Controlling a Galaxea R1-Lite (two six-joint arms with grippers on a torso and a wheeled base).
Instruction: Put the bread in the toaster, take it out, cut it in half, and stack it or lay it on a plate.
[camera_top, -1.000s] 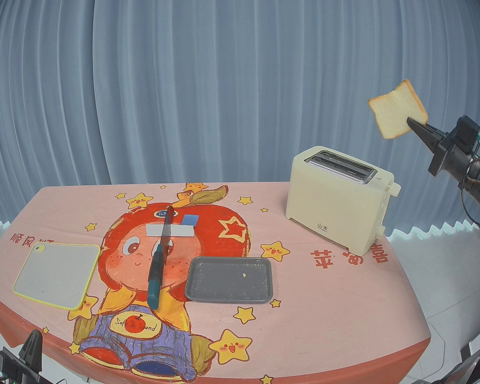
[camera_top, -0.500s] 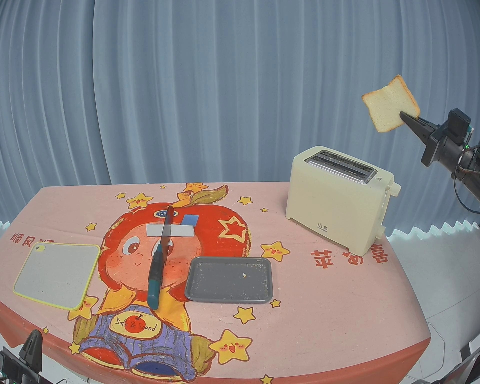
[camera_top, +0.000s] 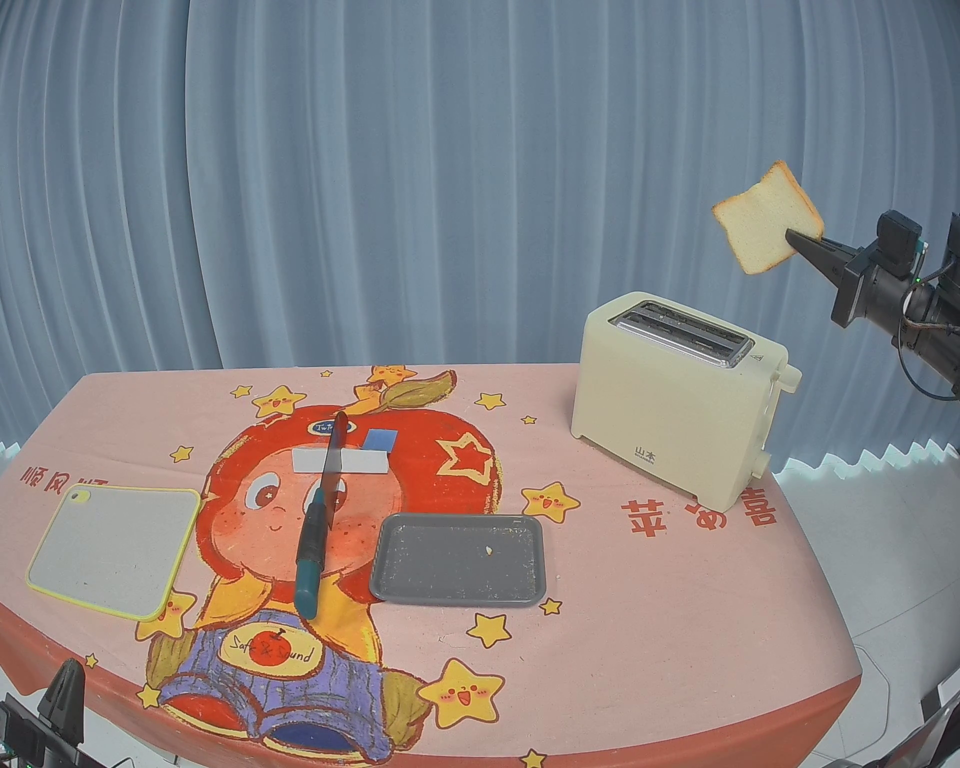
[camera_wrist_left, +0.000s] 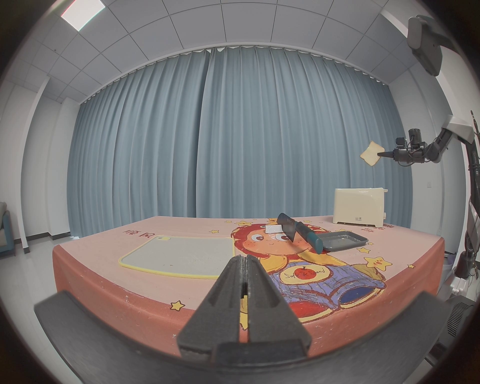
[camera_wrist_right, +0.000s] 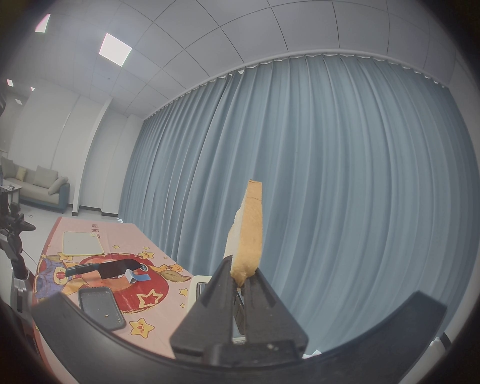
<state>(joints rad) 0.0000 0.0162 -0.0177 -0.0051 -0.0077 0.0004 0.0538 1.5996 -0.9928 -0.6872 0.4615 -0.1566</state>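
Bread (camera_top: 768, 218), a single slice, hangs high above the right end of the toaster (camera_top: 675, 395), well clear of its slots. It is pinched at a lower corner by the right gripper (camera_top: 800, 240). The right wrist view shows the slice edge-on and upright, its crust clamped between two dark fingers (camera_wrist_right: 215, 300). The left wrist view shows the left gripper (camera_wrist_left: 243, 285) low in front of the table's near edge, fingers pressed together on nothing.

The table (camera_top: 650, 620) is pink with a cartoon print. The cream toaster stands at its far right and a dark tray-like plate (camera_top: 440, 560) lies near the middle. A knife (camera_top: 315, 520) lies just left of the plate, and a cutting board (camera_top: 115, 548) lies at the left. A blue-grey curtain (camera_top: 400, 180) hangs behind the table. A sofa (camera_wrist_right: 37, 182) stands by a white wall.
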